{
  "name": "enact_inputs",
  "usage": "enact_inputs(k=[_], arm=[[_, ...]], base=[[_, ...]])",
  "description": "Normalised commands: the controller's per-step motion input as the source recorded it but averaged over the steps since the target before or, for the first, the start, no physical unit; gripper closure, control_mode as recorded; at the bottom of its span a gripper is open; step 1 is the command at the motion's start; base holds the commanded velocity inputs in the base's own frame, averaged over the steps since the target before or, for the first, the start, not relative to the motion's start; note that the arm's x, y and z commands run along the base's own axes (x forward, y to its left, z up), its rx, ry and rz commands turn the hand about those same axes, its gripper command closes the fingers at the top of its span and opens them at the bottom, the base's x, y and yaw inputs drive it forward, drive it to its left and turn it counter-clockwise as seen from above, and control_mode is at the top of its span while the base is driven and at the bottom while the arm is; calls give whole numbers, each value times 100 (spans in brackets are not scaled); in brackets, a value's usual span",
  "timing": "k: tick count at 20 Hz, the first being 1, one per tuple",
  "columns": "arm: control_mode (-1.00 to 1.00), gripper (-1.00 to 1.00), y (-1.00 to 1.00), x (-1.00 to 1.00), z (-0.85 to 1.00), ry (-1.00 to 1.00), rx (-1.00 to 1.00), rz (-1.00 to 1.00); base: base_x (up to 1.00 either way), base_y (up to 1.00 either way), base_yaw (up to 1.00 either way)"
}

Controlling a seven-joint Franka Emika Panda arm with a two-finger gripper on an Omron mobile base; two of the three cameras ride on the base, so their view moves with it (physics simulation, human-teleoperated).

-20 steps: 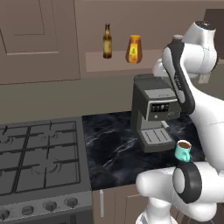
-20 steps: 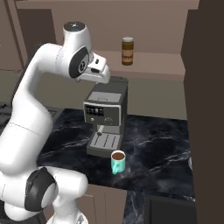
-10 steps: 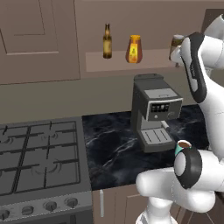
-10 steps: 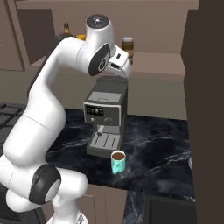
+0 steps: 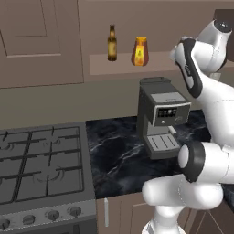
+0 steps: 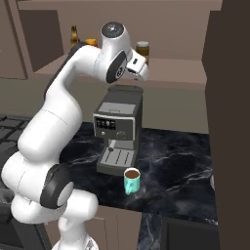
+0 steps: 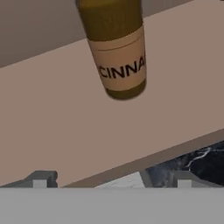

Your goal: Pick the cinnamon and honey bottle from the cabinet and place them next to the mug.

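Now the end effector (image 7: 112, 179), fingers apart, is facing the cinnamon (image 7: 117, 48) on the shelf (image 7: 52, 127); it should centre before closing.

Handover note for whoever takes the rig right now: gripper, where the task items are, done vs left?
Gripper: open, holding nothing, up at the cabinet shelf, facing the cinnamon, not touching it.
Cinnamon: upright on the shelf.
Honey bottle: on the shelf, beside a dark long-necked bottle.
Mug: on the counter in front of the coffee machine.
Done: nothing placed yet.
Left: grasp the cinnamon, set it by the mug, then the honey bottle.
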Motion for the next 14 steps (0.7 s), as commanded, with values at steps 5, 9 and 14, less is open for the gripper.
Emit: enact_inputs(k=[5, 9, 14], arm=[[-100, -100, 0, 57, 11, 0, 0, 0], [-100, -100, -11, 39, 36, 0, 0, 0], [-100, -100, -12, 54, 13, 1, 0, 0]], base=[[0, 0, 0], [0, 0, 0], [0, 0, 0]])
